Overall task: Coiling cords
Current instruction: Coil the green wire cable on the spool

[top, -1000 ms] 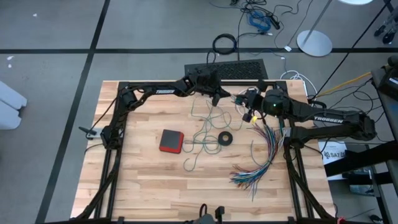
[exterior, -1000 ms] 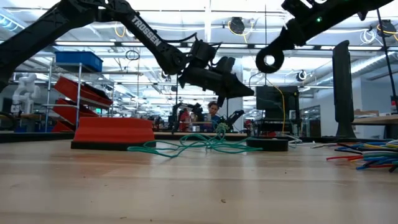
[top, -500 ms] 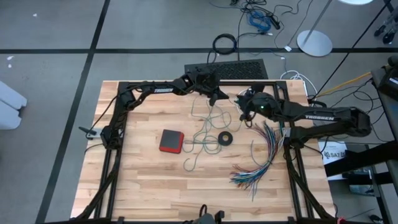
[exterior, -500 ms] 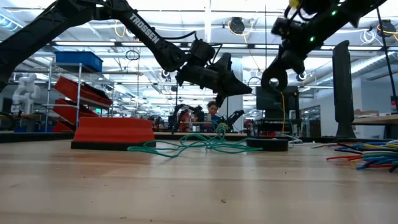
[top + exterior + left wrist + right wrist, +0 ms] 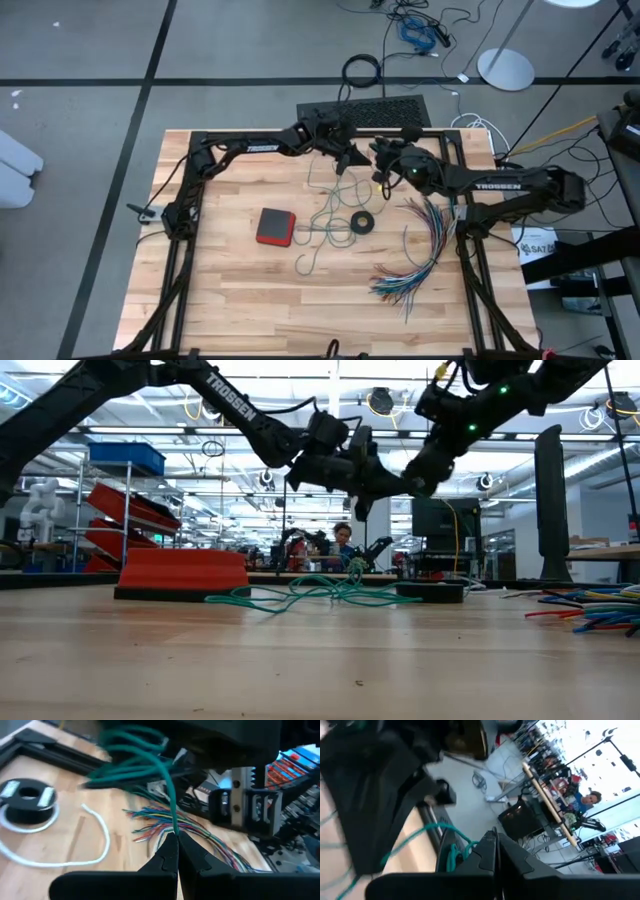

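currently, going left to right across the wooden table (image 5: 230,290): the red block (image 5: 275,226) lies flat on the left-centre of the surface, apart from both arms. just right of it the teal-green cord (image 5: 322,215) sprawls in loose loops on the table, with one strand rising toward the far edge. the low view shows the same tangle lying between the red block and the black ring (image 5: 362,222), which rests flat just right of the loops. the white cord by the black ring shows clearest in the left wrist view: white cord (image 5: 95,840) curves across the wood, the ring lying flat.

left gripper (image 5: 345,160) hangs above the far-centre of the table, over the upper end of the teal-green cord. its fingers are pinched together on a raised strand of that cord; the left wrist view has the strand running straight down into the closed tips.

right gripper (image 5: 380,160) sits just right of the left one, tips near each other in mid-air, well above the table. its fingers are closed. teal strands show beyond the tips in the right wrist view, but cannot tell whether it touches or holds any.

further right, the multicoloured wire bundle (image 5: 415,260) fans out flat over the right side of the table, apart from the cords. a person (image 5: 343,540) is visible in the room behind the table.
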`<state>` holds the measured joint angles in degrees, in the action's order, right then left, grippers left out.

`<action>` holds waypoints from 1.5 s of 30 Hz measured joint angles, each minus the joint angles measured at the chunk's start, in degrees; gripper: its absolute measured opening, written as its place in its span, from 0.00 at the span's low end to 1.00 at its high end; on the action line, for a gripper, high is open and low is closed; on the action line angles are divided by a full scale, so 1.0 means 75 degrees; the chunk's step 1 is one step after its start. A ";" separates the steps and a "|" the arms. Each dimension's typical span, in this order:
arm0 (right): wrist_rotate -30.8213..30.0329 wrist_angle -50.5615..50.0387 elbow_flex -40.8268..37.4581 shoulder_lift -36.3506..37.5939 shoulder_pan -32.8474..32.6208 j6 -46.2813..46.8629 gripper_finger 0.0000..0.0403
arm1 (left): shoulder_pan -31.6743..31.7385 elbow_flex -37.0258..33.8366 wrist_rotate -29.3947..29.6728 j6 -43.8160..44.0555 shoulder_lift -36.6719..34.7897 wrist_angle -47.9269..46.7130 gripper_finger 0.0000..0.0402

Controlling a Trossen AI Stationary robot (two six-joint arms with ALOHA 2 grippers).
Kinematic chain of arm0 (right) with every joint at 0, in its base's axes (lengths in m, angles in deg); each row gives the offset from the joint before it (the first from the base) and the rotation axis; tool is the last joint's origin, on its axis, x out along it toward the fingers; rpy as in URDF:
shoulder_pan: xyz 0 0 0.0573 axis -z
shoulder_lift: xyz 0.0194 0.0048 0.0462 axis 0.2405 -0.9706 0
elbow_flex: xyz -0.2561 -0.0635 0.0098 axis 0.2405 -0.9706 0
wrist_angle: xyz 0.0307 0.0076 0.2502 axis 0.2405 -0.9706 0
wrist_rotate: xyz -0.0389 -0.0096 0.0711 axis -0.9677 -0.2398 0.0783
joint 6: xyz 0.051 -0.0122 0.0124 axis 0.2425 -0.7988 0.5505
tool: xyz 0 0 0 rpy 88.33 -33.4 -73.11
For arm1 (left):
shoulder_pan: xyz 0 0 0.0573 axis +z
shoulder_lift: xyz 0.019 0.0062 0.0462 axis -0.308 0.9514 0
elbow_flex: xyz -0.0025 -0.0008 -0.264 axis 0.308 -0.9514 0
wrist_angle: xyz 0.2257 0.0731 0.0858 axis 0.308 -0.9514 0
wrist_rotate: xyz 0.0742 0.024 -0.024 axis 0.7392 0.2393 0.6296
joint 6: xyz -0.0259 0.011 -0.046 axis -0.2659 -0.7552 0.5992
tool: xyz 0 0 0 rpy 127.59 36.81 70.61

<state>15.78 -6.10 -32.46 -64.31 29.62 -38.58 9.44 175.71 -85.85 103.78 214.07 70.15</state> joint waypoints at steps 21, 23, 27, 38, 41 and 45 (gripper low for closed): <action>0.0026 0.3073 -0.0009 -0.0885 0.0020 0.0167 0.00 | -0.0460 -0.0038 0.1235 0.0334 -0.0015 0.1447 0.00; 0.0030 0.3279 -0.0009 -0.0883 0.0056 0.0259 0.00 | -0.0470 -0.0079 0.1406 0.0685 -0.0015 0.2056 0.00; 0.0071 0.3726 -0.0008 -0.0847 0.0117 0.0358 0.00 | -0.0471 -0.0304 0.1679 0.1039 -0.0017 0.3168 0.00; 0.1038 0.4908 0.0006 -0.0827 0.0305 0.1034 0.00 | -0.0618 -0.0944 0.2641 0.0788 0.0003 0.5940 0.00; 0.1241 0.5353 0.0041 -0.0830 0.0306 0.1080 0.00 | -0.0580 -0.0938 0.2631 0.0838 0.0003 0.6240 0.00; 0.1624 0.5353 0.0488 -0.0935 0.0316 0.1541 0.00 | -0.0499 -0.0933 0.2604 0.0704 -0.0186 0.6302 0.00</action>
<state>27.96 34.05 -28.80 -71.32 31.99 -27.02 5.69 168.72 -66.32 109.06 212.67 117.41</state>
